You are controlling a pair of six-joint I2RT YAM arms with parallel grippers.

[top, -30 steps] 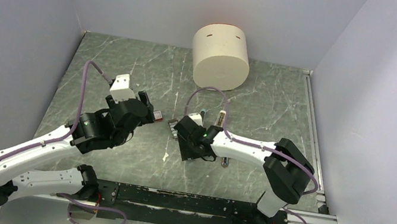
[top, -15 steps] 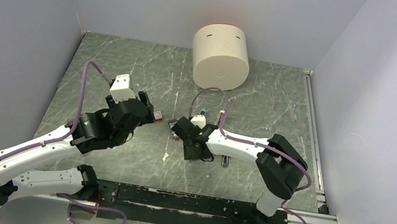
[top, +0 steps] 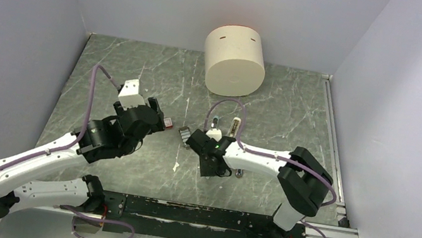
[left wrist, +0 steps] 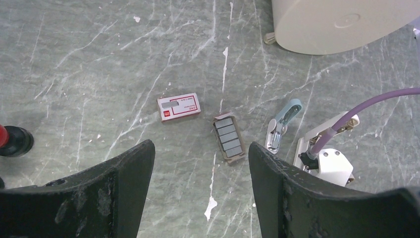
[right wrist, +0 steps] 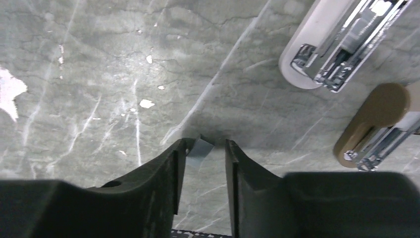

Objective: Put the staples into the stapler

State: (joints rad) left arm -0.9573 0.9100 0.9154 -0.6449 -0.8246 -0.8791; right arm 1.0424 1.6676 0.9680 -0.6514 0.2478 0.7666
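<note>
Staples [right wrist: 199, 148], seemingly 1 block, sit half-hidden within right gripper [right wrist: 205, 145].

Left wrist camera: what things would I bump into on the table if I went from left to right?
red-capped black knob → red-and-white staple box → open tray of grey staples → small pale blue stapler

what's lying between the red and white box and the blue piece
An open tray of staples, apart from both the box and the blue piece; the left wrist view shows it.
</note>
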